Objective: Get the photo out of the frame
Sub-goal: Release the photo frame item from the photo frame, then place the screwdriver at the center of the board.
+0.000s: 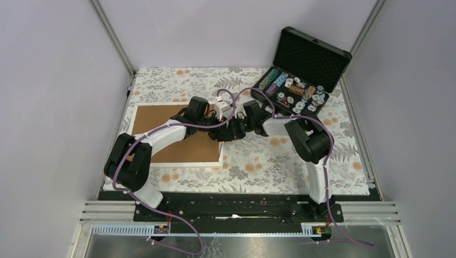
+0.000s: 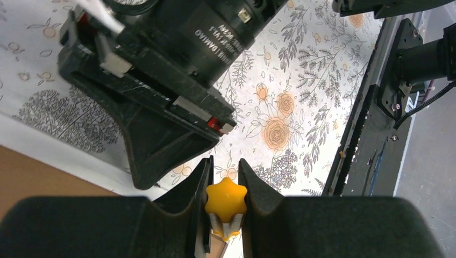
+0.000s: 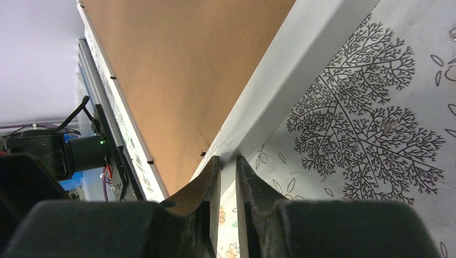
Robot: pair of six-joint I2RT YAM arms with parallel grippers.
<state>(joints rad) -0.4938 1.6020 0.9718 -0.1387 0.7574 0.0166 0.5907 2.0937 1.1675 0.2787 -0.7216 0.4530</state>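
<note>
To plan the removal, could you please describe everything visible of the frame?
The large rectangular frame lies face down on the left of the floral tablecloth. Its brown board back faces up inside a narrow white border. The left arm crosses above it; the right gripper is at its right edge, its jaws nearly closed.

Plain pale lilac walls [image 1: 226, 32]; floral tablecloth [image 1: 269, 161]; aluminium rails [image 1: 107, 209] along the near edge

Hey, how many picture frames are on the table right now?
1. The frame lies back side up on the table's left half, partly under the left arm. That and the right arm cover some cloth, so a small one could be hidden.
</note>
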